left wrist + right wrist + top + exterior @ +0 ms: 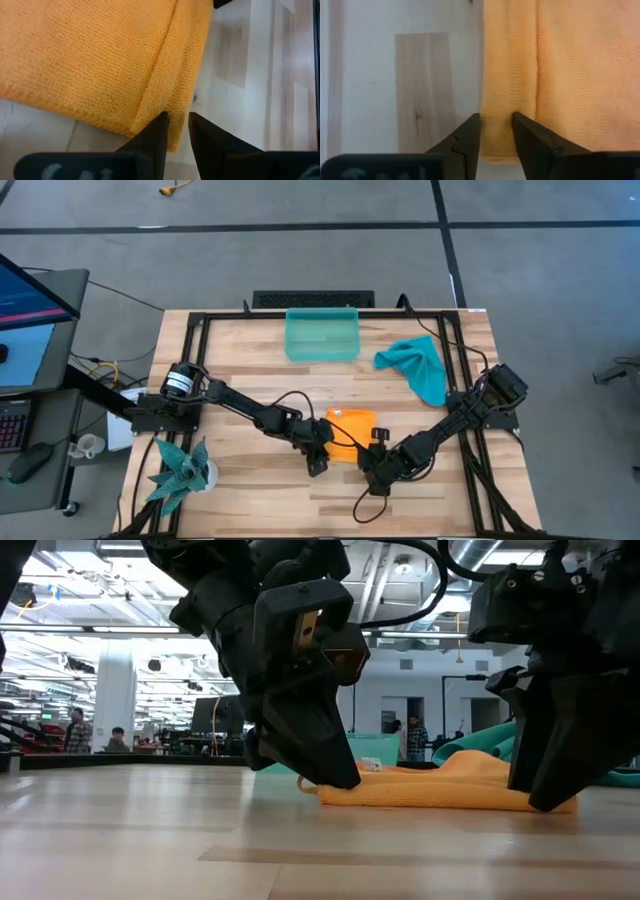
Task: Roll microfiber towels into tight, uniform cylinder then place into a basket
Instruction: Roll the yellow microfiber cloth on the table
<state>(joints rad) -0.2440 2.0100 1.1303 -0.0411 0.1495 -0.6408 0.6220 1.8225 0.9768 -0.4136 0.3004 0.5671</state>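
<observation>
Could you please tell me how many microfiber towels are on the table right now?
2. The orange towel lies folded near the front, between both grippers. The teal towel sits crumpled right of the basket. None seems hidden.

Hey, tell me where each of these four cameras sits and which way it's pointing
High view: above the table, looking straight down; both arms, basket, teal towel, orange towel.
Low view: at tabletop height, looking level across into the room; both grippers stand at the orange towel's ends.
Left wrist view: on the left arm, looking past the left gripper pinching the orange towel's folded edge.
Right wrist view: on the right arm, looking past the right gripper, its fingers astride a fold.
Shared: all four show the orange towel.
</observation>
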